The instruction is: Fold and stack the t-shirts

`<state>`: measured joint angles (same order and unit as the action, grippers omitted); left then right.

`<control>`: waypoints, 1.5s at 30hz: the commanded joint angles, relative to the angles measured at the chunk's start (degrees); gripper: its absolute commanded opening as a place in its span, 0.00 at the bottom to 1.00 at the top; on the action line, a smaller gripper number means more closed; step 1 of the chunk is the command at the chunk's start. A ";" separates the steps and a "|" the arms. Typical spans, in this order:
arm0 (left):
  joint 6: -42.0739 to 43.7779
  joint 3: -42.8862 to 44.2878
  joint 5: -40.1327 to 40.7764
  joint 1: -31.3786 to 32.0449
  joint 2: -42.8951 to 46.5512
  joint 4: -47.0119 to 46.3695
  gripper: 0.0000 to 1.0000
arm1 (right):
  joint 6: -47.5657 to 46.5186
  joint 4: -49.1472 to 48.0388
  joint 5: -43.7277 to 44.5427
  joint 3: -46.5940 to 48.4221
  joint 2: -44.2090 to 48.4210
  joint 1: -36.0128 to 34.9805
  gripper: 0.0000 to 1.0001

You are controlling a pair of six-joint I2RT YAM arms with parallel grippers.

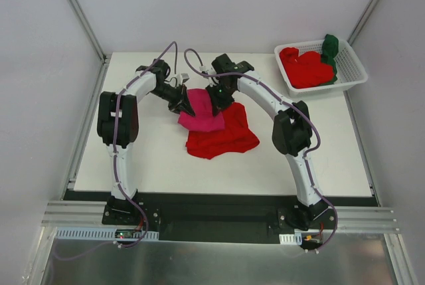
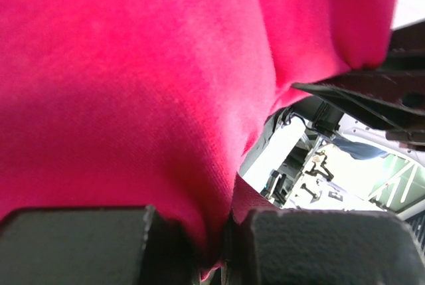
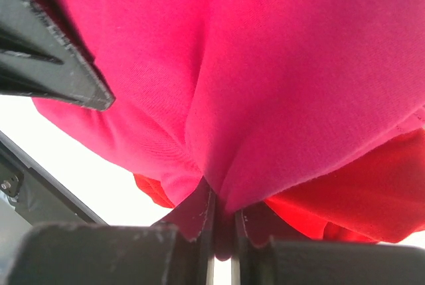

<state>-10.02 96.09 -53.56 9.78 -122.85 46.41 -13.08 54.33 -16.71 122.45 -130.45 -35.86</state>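
- Pink shirt point(image 1: 201, 119): gripped at far edge by left gripper point(image 1: 186, 107) and right gripper point(image 1: 216, 106), both clenched on it.
- Red shirt point(image 1: 226, 139): laid on table point(image 1: 153, 160), partly overlapped by pink shirt.

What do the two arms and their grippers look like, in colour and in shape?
Both the left arm and the right arm have slim white links with bulky black joint housings. A thin purple-grey cable loops along each. The left gripper and the right gripper are black; close up, their fingers are flat, blocky and matte.
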 commanded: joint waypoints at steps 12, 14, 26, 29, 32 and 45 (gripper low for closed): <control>2.55 -1.00 -1.72 0.50 6.57 2.19 0.00 | -3.00 1.05 1.77 0.77 3.71 -0.97 0.03; 2.64 -0.91 -1.81 0.50 6.92 2.28 0.00 | -3.09 1.31 2.03 1.03 3.89 -1.23 0.09; 2.64 -0.38 -2.34 0.42 7.71 2.45 0.00 | -4.23 1.84 3.26 0.59 4.24 -1.41 0.66; 2.73 -0.38 -2.51 0.50 7.97 2.45 0.00 | -4.49 1.92 4.14 0.59 4.42 -1.41 0.76; 2.81 0.14 -2.86 0.50 8.06 2.45 0.00 | -5.72 2.45 6.07 0.59 4.50 -1.50 0.86; 3.43 0.06 -4.36 0.50 8.68 2.37 0.00 | -5.91 5.18 0.64 -4.50 6.97 -1.76 0.89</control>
<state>-8.10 95.11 -54.13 9.80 -118.58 47.33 -19.59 56.86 -12.51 120.33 -129.01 -37.08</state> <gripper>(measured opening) 0.058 0.892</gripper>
